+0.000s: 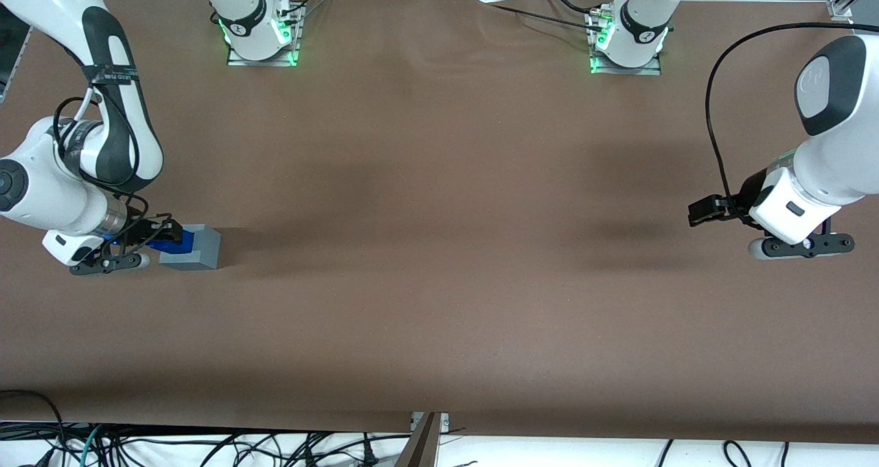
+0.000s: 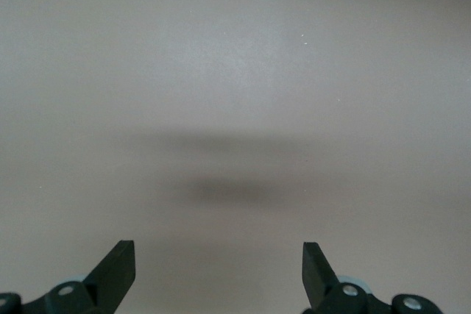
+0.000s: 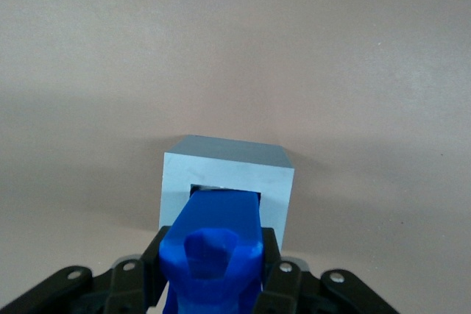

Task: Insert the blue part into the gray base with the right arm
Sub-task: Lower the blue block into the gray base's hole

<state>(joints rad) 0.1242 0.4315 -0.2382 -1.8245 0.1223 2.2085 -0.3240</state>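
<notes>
The gray base [image 1: 200,248] rests on the brown table toward the working arm's end, with its square recess turned up to face my gripper. My right gripper [image 1: 159,237] reaches straight down, well above the table, and is shut on the blue part [image 1: 169,243]. In the right wrist view the black fingers [image 3: 271,255] clamp both sides of the blue part [image 3: 215,244], and its leading end sits in the mouth of the gray base's [image 3: 278,182] recess. How deep it reaches inside is hidden.
The brown table cover [image 1: 439,247] spreads wide toward the parked arm's end. Two arm bases with green lights [image 1: 259,38] [image 1: 626,44] stand at the edge farthest from the front camera. Cables hang along the near edge [image 1: 206,446].
</notes>
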